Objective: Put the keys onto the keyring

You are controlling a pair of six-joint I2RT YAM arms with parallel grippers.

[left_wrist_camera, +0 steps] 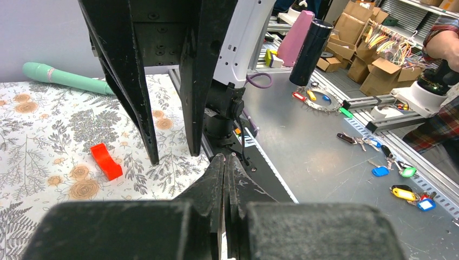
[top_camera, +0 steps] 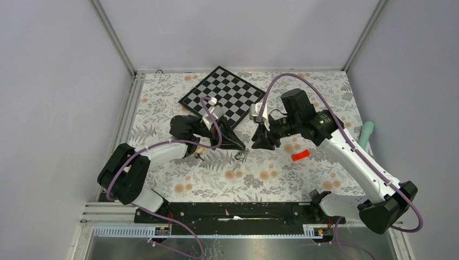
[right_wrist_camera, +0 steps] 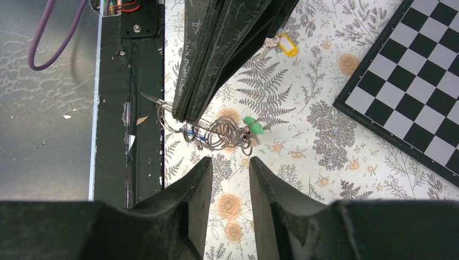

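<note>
The keyring [right_wrist_camera: 216,134] is a tangle of grey wire loops held above the flowered cloth. My left gripper [right_wrist_camera: 183,116] comes in from the side and is shut on the keyring's left end. A key with a green tag [right_wrist_camera: 252,125] hangs against the loops' right side, and a bit of blue shows among them. A key with a yellow tag [right_wrist_camera: 285,45] lies apart, farther back. My right gripper [right_wrist_camera: 228,163] stands open just short of the keyring, nothing between its fingers. From above, the left gripper [top_camera: 240,147] and right gripper [top_camera: 263,144] point at each other over the keyring [top_camera: 242,155].
A black-and-white checkerboard [top_camera: 222,93] lies behind both grippers. A red block [top_camera: 300,155] sits right of the right gripper, and a teal cylinder [top_camera: 367,134] lies at the table's right edge. The black base rail [top_camera: 233,212] runs along the near edge.
</note>
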